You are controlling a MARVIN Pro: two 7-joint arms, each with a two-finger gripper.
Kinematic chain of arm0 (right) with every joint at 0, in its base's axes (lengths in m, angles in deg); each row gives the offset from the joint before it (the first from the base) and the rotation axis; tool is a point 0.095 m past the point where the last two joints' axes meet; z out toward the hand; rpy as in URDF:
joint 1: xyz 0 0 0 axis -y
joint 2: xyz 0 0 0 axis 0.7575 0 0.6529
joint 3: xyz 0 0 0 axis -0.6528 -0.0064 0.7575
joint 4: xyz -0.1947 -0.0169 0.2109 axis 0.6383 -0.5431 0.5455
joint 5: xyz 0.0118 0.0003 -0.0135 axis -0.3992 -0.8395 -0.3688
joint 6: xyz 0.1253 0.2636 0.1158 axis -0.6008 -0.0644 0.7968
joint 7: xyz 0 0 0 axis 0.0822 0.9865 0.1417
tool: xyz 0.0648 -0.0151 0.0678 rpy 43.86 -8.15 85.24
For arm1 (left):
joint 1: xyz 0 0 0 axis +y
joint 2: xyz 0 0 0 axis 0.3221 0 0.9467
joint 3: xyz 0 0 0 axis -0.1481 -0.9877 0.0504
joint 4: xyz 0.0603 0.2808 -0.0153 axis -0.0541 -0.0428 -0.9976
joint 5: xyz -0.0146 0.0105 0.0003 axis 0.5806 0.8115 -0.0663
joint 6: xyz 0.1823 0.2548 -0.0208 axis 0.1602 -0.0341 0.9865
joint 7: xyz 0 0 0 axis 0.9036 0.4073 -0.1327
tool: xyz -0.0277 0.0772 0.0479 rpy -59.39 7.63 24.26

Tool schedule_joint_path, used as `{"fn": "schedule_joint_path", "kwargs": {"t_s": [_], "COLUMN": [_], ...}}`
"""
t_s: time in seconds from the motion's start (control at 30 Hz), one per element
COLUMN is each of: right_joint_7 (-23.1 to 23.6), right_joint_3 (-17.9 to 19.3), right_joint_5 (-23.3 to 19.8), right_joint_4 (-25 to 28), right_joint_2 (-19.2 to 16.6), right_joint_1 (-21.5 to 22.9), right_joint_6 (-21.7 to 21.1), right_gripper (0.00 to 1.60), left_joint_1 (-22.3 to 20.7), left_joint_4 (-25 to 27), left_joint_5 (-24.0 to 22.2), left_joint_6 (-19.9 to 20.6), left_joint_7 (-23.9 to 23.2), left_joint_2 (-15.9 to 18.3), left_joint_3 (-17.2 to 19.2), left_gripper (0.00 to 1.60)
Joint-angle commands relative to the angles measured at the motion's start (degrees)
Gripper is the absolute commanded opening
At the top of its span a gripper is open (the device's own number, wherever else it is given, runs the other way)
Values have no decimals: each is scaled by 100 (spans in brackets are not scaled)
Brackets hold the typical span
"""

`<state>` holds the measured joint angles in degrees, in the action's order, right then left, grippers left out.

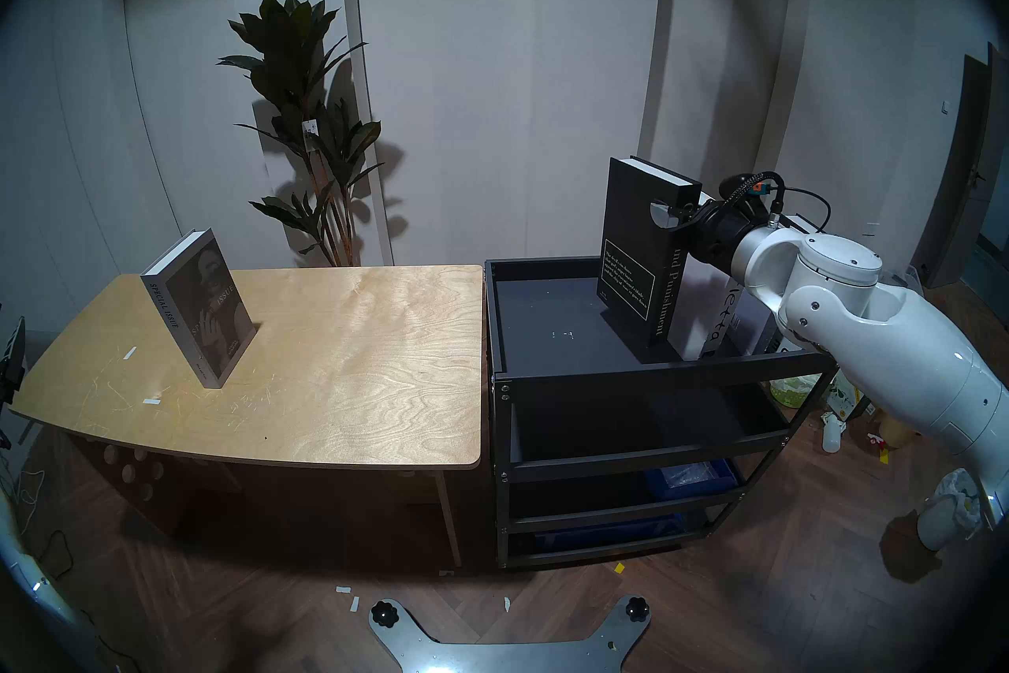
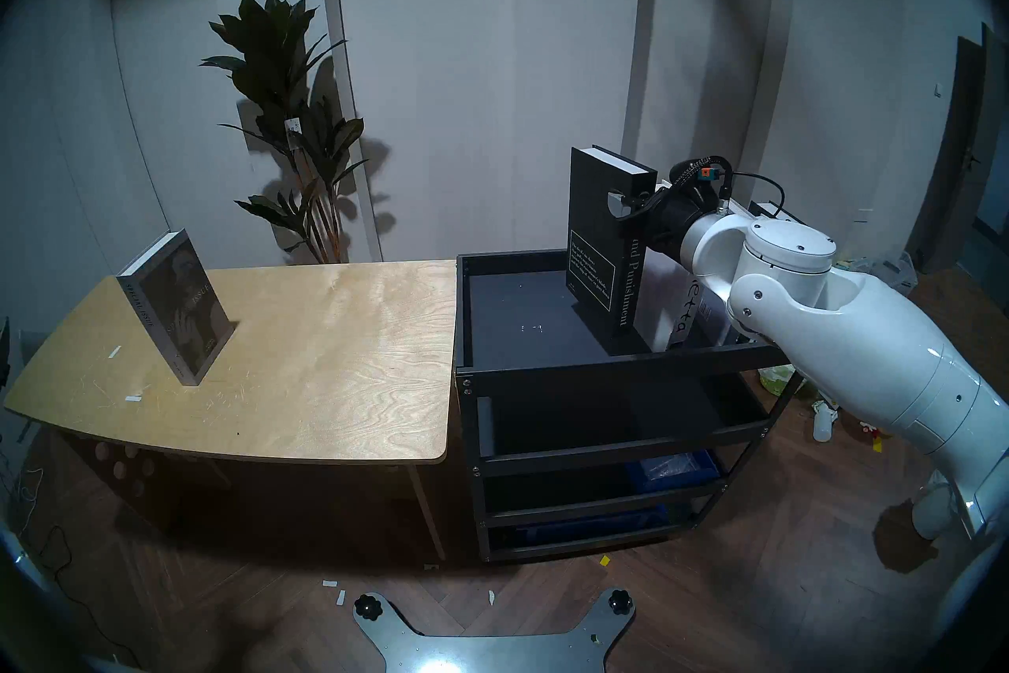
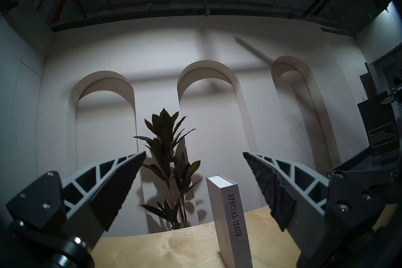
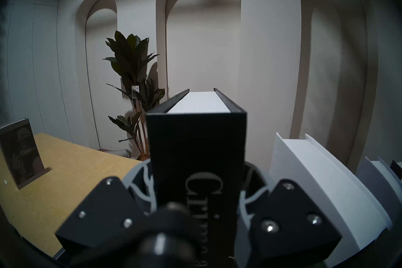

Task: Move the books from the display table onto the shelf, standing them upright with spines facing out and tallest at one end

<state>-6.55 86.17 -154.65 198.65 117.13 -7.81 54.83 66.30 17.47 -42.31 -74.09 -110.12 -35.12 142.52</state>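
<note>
Light plywood on the display table (image 1: 349, 360), with clear wavy grain, a soft sheen and many pale scratches near the left end. Matt black metal on the shelf (image 1: 660, 374), dark grey and dull on its top tray; matt black cover and white paper edge on the Crime and Punishment book (image 1: 628, 240), matt grey cover on the SPECIAL ISSUE book (image 1: 205, 311). Glossy white plastic shell on the right arm (image 1: 895, 344), rough black pads on grey plastic fingers (image 3: 121, 185) of the left gripper (image 3: 194, 153).

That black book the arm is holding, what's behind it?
Beside the black book, on its far side, stands a white book, with more books past it. Their lower parts are hidden.
</note>
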Motion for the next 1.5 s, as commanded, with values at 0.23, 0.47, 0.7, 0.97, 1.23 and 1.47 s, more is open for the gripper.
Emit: {"fn": "schedule_joint_path", "kwargs": {"t_s": [0.23,0.47,0.7,0.97,1.23,1.47], "right_joint_7": [-19,-128,-179,-194,-218,-263], "right_joint_3": [22,79,66,50,93,160], "right_joint_5": [27,-146,-175,-179,-180,-200], "right_joint_4": [145,343,359,363,456,554], "right_joint_2": [-52,-340,-561,-675,-755,-817], "right_joint_1": [-187,-509,-737,-839,-818,-791], "right_joint_6": [273,412,639,777,806,862], "right_gripper": [0,0,0,0,160,160], "left_joint_1": [-24,-24,-25,-25,-26,-27], "left_joint_4": [93,93,94,94,95,94], "left_joint_5": [-9,-8,-7,-6,-5,-3], "left_joint_6": [-15,-14,-14,-13,-13,-13], "left_joint_7": [7,7,7,7,7,7], "left_joint_2": [96,95,94,94,93,93], "left_joint_3": [14,15,16,17,17,18], "left_gripper": [160,160,160,160,160,160]}}
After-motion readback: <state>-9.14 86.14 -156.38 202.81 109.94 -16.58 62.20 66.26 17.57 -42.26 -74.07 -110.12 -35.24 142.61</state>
